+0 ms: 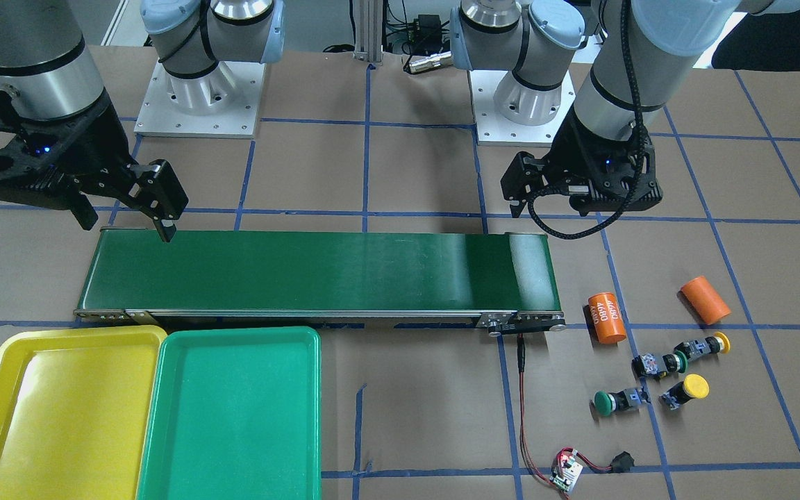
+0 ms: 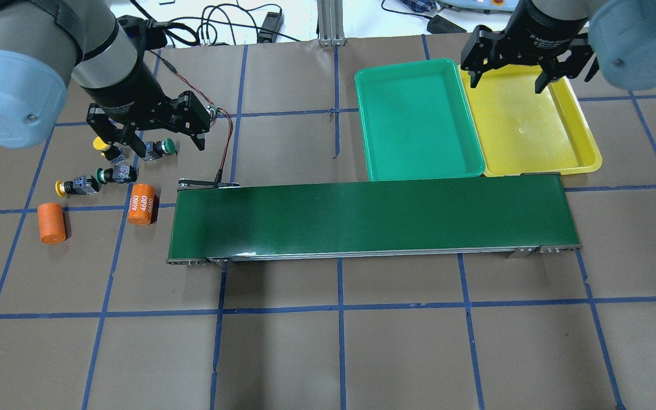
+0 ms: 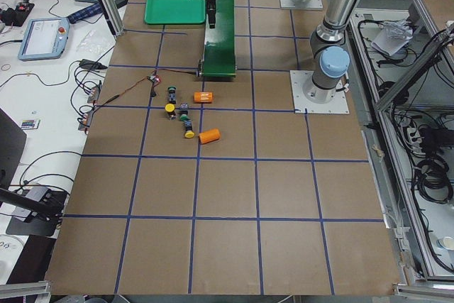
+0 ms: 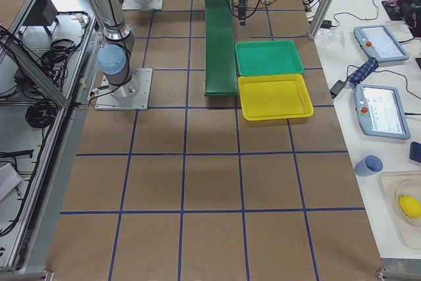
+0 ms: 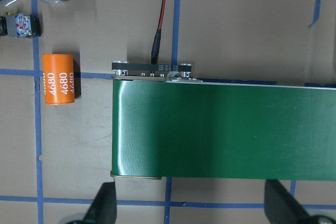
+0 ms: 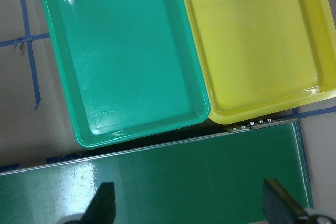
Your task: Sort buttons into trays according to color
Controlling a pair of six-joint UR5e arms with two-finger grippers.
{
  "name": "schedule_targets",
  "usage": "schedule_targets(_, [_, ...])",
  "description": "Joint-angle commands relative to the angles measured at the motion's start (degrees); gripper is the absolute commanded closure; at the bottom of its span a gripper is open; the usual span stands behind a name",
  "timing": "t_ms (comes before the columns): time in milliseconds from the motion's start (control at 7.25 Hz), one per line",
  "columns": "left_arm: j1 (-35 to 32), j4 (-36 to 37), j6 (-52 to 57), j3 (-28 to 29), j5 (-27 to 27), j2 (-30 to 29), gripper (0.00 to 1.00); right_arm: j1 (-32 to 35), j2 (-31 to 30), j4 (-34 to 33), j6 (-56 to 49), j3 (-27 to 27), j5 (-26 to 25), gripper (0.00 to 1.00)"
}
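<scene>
Your left claw (image 5: 189,192), hanging open by the conveyor belt's (image 2: 373,219) end, should be centring squarely over one body among the four buttons (image 2: 114,173) lying just beyond it, while your right claw (image 6: 189,187) is idling open beside the trays (image 2: 419,114).

We read "4680" in white, printed repeatedly, on the side of one orange cylinder (image 5: 58,78); we can make out no other lettering.

A labelled orange cylinder (image 1: 606,317) and a plain orange cylinder (image 1: 705,300) lie near the conveyor belt (image 1: 317,271).
</scene>
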Motion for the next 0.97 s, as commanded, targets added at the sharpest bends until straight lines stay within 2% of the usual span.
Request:
schedule_targets(0, [0.2,0.1,0.3,0.1,0.2,0.3,0.0,0.0,0.0,0.0,0.0,0.1,0.0,0.0])
schedule_targets(276, [1.1,-0.4,1.8,-0.3,0.3,0.2,0.0,0.0,0.0,0.0,0.0,0.1,-0.1,0.0])
schedule_targets(414, [3.5,0.2,9.1,-0.8,0.3,-1.6,0.0,0.0,0.0,0.0,0.0,0.1,-0.1,0.0])
schedule_targets(828, [14.7,5.8,12.1,-5.6,-0.1,-7.6,0.0,0.0,0.0,0.0,0.0,0.1,0.0,0.0])
